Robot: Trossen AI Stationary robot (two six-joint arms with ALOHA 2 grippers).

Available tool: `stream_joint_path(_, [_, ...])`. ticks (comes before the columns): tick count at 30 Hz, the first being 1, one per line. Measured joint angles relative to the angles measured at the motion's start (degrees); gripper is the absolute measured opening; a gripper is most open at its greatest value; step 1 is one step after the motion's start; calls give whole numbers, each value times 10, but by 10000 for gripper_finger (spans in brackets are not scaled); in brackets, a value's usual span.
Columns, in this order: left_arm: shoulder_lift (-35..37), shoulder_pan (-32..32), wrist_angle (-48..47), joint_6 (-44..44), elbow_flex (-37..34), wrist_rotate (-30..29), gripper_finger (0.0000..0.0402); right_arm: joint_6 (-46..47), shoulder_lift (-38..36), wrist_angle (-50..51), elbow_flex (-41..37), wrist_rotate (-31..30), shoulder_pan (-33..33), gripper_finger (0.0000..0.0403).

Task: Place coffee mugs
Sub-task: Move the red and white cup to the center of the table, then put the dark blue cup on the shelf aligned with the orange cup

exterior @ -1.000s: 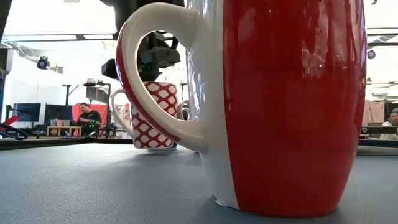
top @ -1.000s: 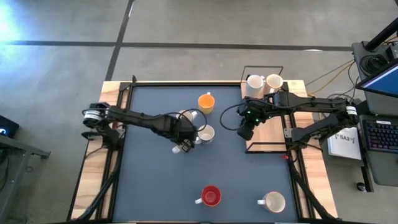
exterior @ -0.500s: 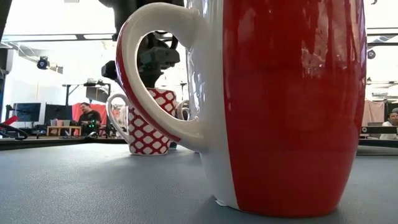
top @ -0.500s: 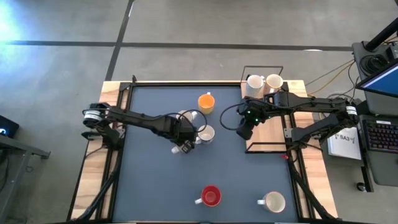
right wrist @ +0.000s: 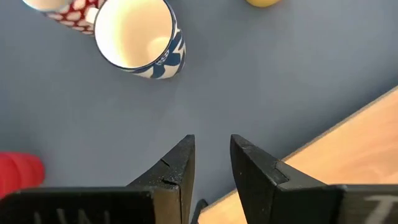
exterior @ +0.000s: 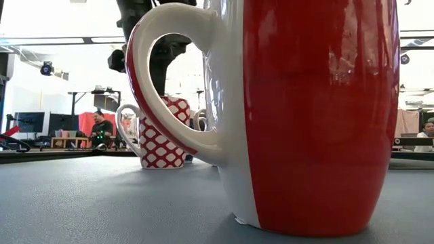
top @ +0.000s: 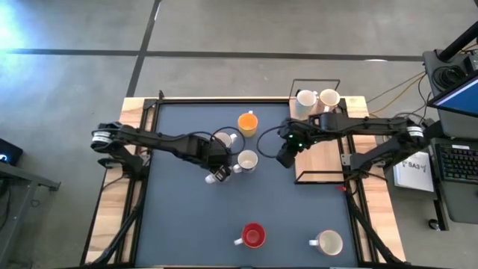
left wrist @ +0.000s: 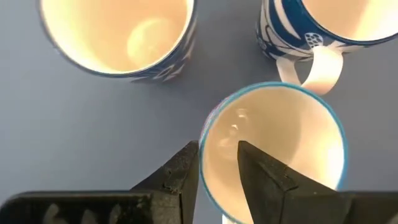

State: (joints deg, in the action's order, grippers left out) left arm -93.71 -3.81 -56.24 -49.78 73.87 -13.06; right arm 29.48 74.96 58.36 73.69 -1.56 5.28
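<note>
L end effector (left wrist: 217,163) slightly apart straddling mug (left wrist: 273,152) rim; R end effector (right wrist: 211,158) apart, empty

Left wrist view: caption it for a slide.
Left gripper straddling the rim of a blue-edged cream mug, two blue-patterned mugs beyond on grey mat.

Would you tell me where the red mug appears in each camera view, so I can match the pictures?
High view: the red mug stands low in the picture, near the centre.
Low view: it fills the right foreground.
Left wrist view: not in it.
Right wrist view: a red sliver at the edge, probably it.
Shared landmark: the red-checked mug, in the low and right wrist views.
</note>
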Motion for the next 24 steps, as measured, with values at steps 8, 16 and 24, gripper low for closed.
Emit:
stream_joint_path(8, [49,-8,-24,-2,0,-25,94,26,67,-46,0,1,0,94])
stream_joint_path(16, [132,-19,-37,33,0,-41,94,120,121,-159,0,1,0,107])
stream_joint_path(24, [213,-30,-53,77,0,-74,94,178,164,-192,0,1,2,107])
